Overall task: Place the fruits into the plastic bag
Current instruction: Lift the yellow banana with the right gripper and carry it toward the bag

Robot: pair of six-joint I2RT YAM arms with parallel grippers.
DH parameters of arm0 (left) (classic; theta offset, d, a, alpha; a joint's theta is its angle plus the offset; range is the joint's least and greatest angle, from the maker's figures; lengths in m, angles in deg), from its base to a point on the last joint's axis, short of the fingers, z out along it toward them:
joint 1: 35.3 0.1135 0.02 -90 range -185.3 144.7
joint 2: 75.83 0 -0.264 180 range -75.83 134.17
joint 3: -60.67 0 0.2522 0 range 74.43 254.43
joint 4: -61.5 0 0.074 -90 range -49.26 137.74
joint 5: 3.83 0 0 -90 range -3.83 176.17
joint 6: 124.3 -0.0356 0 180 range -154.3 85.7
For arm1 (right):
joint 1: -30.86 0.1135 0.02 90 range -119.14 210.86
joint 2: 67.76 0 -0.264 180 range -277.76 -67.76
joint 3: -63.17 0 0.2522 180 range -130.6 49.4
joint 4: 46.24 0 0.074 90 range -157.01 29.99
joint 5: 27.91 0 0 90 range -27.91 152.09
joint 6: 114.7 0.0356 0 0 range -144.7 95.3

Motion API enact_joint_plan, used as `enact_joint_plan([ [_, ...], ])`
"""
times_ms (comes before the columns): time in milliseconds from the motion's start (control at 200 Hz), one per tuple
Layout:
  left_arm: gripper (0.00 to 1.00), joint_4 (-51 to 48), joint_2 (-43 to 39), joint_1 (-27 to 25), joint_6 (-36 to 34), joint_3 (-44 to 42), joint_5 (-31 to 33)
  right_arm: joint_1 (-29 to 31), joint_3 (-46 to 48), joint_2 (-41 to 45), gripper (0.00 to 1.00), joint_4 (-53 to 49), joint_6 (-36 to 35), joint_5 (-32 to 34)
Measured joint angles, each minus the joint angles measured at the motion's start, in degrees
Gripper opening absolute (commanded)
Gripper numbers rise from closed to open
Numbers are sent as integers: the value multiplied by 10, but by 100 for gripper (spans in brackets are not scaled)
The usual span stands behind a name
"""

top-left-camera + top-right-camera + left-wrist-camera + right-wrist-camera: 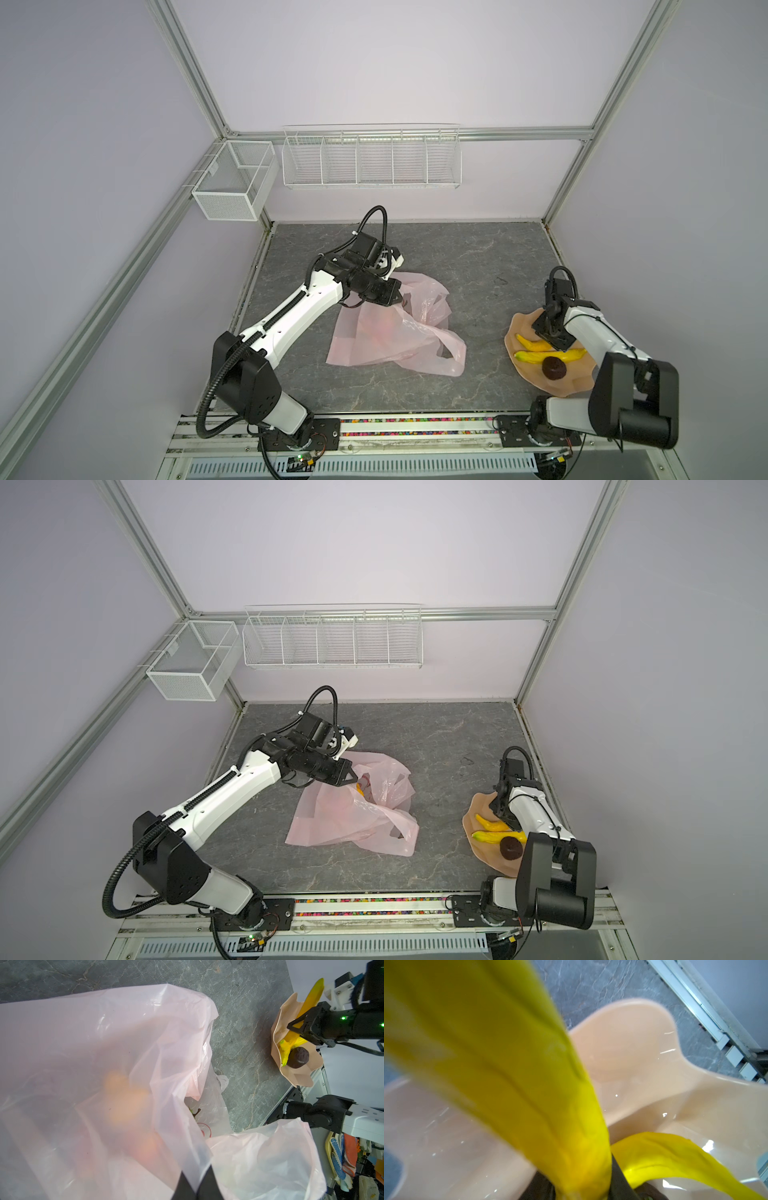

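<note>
On the grey marbled tabletop, the left gripper pinches the rim of the thin translucent pale-pink plastic bag. The right gripper clamps 1 yellow toy banana on the peach wavy-edged plate, well apart from the bag.

Both top views: even, diffuse light, shadows faint and soft; rails splay toward 10 and 2 o'clock. Left wrist: bag near lens, soft, sheen on folds; fruit inside a blur. Right wrist: banana out of focus; glints on plate.
</note>
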State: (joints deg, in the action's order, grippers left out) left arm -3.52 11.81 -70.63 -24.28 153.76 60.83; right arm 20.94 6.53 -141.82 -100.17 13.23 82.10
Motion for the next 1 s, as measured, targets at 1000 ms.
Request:
enact_joint_plan([
  [1000, 0, 4, 0, -10, 2, 0, -2, 82, -18, 176, 16, -22, 25, -125],
])
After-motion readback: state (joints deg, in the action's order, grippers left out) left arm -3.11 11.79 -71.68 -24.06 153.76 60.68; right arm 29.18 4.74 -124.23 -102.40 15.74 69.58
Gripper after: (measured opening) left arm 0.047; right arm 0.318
